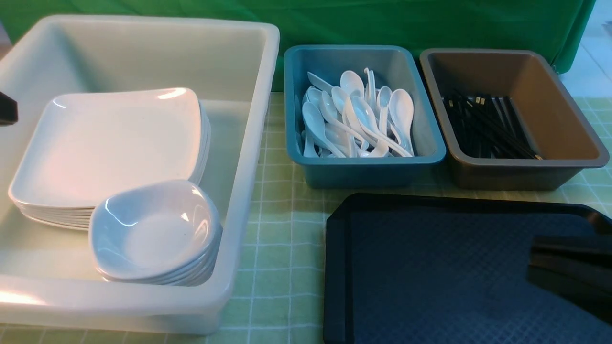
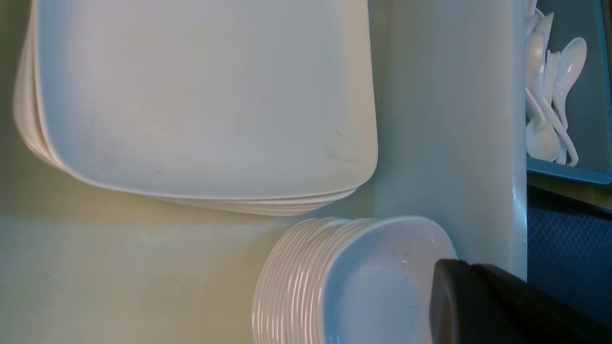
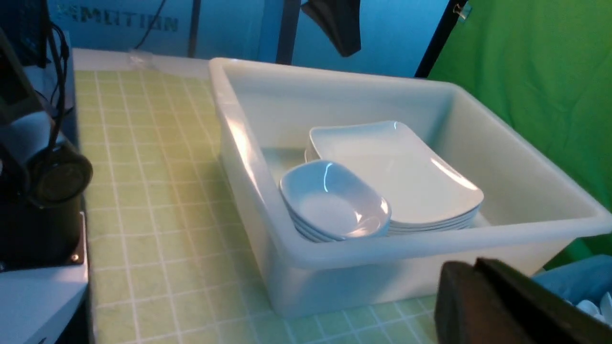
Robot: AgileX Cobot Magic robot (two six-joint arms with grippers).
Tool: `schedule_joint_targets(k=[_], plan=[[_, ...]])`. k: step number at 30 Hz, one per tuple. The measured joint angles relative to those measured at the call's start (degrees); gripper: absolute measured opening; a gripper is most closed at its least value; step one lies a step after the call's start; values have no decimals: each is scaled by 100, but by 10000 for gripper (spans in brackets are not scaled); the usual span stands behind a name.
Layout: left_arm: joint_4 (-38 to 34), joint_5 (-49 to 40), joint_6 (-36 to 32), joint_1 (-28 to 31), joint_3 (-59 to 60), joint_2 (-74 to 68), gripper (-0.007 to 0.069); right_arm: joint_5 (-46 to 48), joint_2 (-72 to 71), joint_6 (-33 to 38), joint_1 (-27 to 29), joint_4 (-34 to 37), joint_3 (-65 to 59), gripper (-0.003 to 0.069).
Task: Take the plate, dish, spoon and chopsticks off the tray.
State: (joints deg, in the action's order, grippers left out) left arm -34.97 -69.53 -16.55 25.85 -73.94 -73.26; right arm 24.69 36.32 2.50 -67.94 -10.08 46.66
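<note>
The black tray (image 1: 430, 267) lies at the front right, and nothing lies on the part I can see. My right gripper (image 1: 533, 260) hovers over its right side, shut and holding nothing (image 3: 459, 277). The plate (image 1: 114, 143) tops a stack in the white tub (image 1: 248, 143). The dish (image 1: 153, 229) tops a second stack in front of it. Several white spoons (image 1: 356, 117) fill the blue bin (image 1: 368, 169). Black chopsticks (image 1: 487, 126) lie in the brown bin (image 1: 550, 91). My left gripper (image 1: 7, 109) shows at the far left edge, shut and empty, high by the white tub's left side.
The white tub takes up the left half of the green checked tablecloth (image 1: 272, 267). The blue and brown bins stand side by side behind the tray. A green curtain (image 1: 430, 24) closes off the back.
</note>
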Motion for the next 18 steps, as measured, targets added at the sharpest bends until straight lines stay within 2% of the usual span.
schedule_joint_targets(k=[18], plan=[[292,0,-44,0,0,0,4,-144,33,-143,0,0,-12,63]])
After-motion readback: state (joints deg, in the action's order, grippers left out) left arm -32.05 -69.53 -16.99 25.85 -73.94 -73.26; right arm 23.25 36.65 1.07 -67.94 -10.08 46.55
